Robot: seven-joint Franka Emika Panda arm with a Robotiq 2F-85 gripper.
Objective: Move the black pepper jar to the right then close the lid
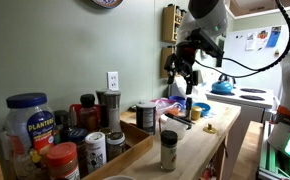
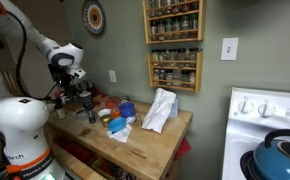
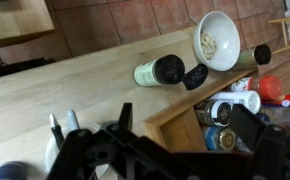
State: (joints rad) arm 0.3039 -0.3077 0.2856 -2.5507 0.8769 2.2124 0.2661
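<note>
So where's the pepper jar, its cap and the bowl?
pepper jar (image 1: 168, 155), in an exterior view, glass body.
cap (image 1: 168, 135), in an exterior view, dark top.
bowl (image 3: 228, 45), wrist view, inner wall.

Hangs aloft with the hand (image 1: 183, 85) pointing down at a slant, fingers (image 3: 123, 113) spread wide, gripping nothing. Reaches over by way of the white arm (image 2: 35, 40), elbow bent behind and above the hand.
</note>
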